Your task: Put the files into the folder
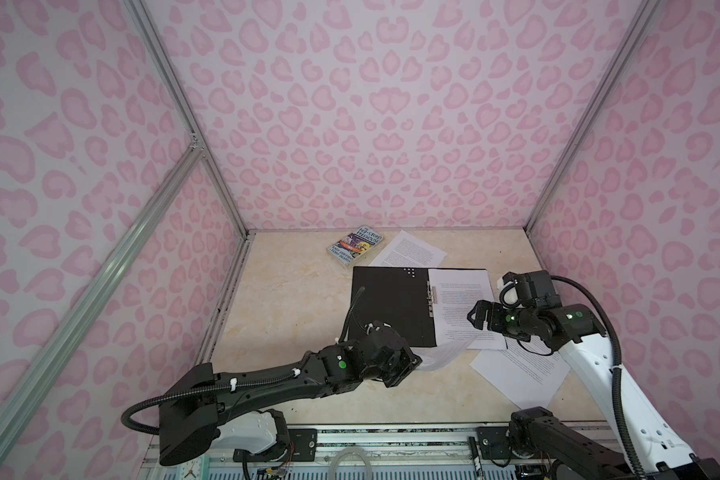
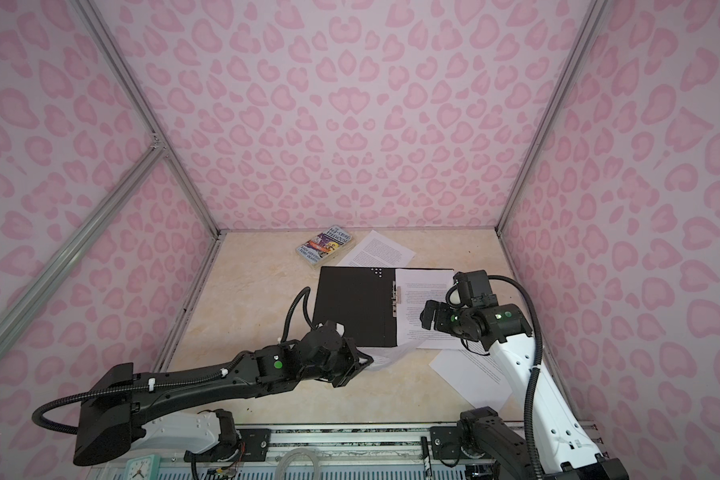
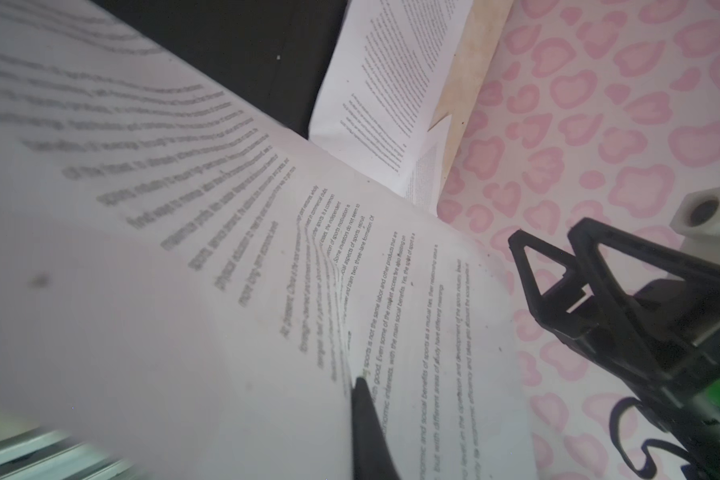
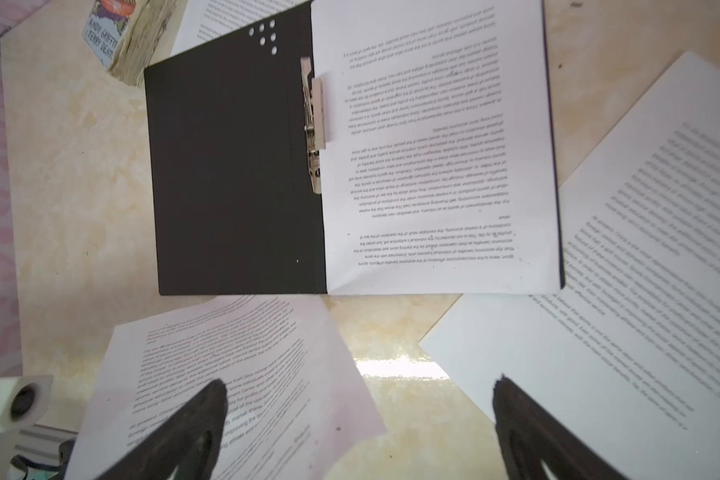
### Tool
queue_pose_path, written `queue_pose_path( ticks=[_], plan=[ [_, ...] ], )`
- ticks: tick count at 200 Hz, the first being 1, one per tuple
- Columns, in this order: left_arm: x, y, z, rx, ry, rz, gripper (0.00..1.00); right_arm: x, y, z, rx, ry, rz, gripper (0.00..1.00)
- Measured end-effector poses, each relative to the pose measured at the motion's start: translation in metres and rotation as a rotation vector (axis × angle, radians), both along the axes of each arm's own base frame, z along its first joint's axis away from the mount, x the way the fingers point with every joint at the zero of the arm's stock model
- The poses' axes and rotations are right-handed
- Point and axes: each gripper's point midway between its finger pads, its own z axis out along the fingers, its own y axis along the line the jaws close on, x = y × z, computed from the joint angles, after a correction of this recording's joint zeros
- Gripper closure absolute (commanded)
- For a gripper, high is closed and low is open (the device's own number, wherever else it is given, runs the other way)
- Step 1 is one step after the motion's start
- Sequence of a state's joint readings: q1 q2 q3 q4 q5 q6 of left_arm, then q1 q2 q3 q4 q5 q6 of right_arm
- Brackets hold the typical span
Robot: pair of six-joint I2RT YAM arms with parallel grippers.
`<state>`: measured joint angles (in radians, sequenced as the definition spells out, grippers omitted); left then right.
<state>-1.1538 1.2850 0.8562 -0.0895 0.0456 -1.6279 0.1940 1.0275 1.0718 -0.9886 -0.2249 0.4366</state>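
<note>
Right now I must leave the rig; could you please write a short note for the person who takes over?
Left gripper: shut on the held sheet, raised and curled at the near edge of the folder.
Right gripper: open, empty, above the folder's right half.
Done: the folder lies open, black inside up; the filed sheet lies on its right half beside the clip.
Left to do: the held sheet; the far sheet beside the book; the near sheet, maybe two, by the right arm.
</note>
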Motion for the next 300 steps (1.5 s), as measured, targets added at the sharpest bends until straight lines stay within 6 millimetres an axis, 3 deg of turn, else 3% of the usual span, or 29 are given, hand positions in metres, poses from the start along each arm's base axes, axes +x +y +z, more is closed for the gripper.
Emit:
queue_pose_path(
  ticks=[70,82,94,135,166,185,223,260,276,300],
  plan=[
    [0.019,-0.045,0.172,-0.162,-0.26,-0.132,0.96,0.015,-0.016,0.013,0.049,-0.024,-0.162,0.01],
    [0.03,-0.043,0.187,-0.171,-0.302,-0.135,0.96,0.019,-0.022,0.011,0.057,-0.024,-0.201,0.01],
    [0.045,-0.039,0.19,-0.163,-0.325,-0.128,0.97,0.023,-0.026,0.01,0.07,-0.027,-0.233,0.01],
    [0.092,-0.025,0.142,-0.061,-0.282,-0.168,0.97,0.034,-0.047,-0.017,0.146,0.012,-0.385,0.01],
    [0.127,-0.017,0.088,0.0,-0.22,-0.242,0.96,0.033,-0.065,-0.039,0.186,0.038,-0.483,0.01],
    [0.147,-0.015,0.053,0.026,-0.189,-0.297,0.97,0.033,-0.07,-0.041,0.19,0.032,-0.495,0.01],
    [0.175,-0.015,-0.04,0.078,-0.064,-0.398,0.97,0.043,-0.053,-0.036,0.225,0.004,-0.395,0.01],
    [0.196,-0.003,-0.123,0.121,0.045,-0.445,0.97,0.059,-0.022,-0.065,0.222,0.109,-0.26,0.04],
    [0.199,0.008,-0.142,0.135,0.081,-0.446,0.97,0.07,-0.009,-0.079,0.218,0.16,-0.206,0.04],
    [0.198,0.017,-0.151,0.148,0.097,-0.448,0.96,0.091,0.012,-0.095,0.223,0.204,-0.123,0.03]
  ],
)
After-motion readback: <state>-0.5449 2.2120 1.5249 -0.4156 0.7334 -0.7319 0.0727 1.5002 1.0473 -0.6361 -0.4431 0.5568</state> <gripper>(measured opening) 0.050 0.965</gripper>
